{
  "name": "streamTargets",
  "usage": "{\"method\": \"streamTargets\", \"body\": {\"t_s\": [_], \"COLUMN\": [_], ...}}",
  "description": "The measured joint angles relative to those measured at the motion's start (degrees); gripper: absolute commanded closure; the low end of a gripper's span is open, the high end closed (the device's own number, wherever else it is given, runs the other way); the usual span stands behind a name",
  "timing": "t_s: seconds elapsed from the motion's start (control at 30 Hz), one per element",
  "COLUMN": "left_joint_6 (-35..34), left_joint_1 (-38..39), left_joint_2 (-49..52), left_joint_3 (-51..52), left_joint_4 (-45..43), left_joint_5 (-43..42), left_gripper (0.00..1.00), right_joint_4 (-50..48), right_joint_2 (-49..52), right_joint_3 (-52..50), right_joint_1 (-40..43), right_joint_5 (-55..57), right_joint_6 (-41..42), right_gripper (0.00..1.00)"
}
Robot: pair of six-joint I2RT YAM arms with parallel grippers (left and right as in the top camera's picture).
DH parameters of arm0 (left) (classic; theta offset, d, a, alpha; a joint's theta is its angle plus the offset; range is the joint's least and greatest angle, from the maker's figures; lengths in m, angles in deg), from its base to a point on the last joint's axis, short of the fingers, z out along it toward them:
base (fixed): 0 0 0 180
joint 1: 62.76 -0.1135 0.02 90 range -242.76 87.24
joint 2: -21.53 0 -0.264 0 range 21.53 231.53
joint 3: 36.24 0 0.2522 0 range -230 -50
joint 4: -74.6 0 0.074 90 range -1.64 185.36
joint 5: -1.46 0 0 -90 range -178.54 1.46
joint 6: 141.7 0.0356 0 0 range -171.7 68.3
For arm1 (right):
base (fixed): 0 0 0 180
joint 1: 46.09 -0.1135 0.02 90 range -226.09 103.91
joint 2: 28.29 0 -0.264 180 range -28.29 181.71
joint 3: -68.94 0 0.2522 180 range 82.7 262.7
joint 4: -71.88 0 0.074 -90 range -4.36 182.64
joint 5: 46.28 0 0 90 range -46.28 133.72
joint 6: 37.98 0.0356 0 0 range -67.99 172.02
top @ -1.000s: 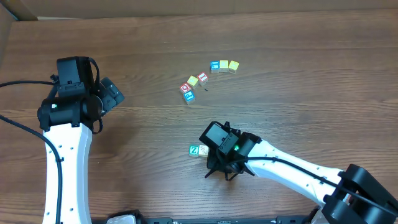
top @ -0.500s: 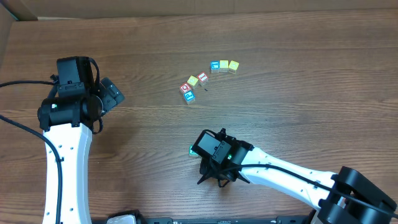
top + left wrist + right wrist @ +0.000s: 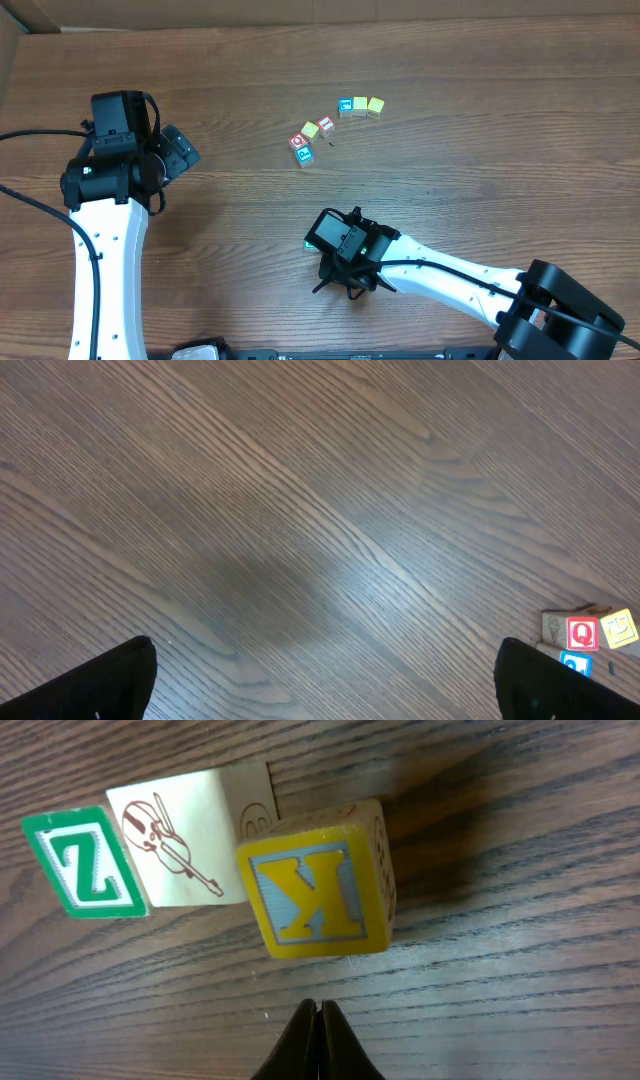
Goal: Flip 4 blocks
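Note:
In the right wrist view three blocks lie close together on the wood. They are a green Z block [image 3: 75,860], a pale cream block [image 3: 180,838] with a violin drawing, and a yellow K block [image 3: 318,890] tilted beside it. My right gripper [image 3: 320,1010] is shut and empty, its tips just below the yellow block and apart from it. From overhead the right wrist covers these blocks, leaving only a green sliver of the Z block [image 3: 308,243]. My left gripper [image 3: 330,695] hangs wide open over bare table.
More cubes sit at the table's far middle: a row of three [image 3: 360,105] and a cluster with red, yellow and blue faces [image 3: 308,138]. A red Q cube [image 3: 582,632] shows at the left wrist view's right edge. A cardboard box corner [image 3: 10,40] is at far left.
My right arm has slid left over the Z and cream blocks, hiding them from overhead. The left arm has not moved.

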State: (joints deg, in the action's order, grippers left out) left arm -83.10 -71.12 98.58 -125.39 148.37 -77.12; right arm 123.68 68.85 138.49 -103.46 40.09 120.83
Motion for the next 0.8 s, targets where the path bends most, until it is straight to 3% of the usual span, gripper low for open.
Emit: {"method": "streamTargets", "body": {"t_s": [0.8], "left_joint_6": [-0.02], "left_joint_1": [0.0], "left_joint_2": [0.0], "left_joint_3": [0.0], "left_joint_4": [0.0], "left_joint_5": [0.0], "left_gripper": [0.0], "right_joint_4": [-0.59], "right_joint_2": [0.85], "right_joint_3": [0.0], "right_joint_1": [1.4], "right_joint_5": [0.48], "right_joint_6": [0.0], "right_gripper": [0.96]}}
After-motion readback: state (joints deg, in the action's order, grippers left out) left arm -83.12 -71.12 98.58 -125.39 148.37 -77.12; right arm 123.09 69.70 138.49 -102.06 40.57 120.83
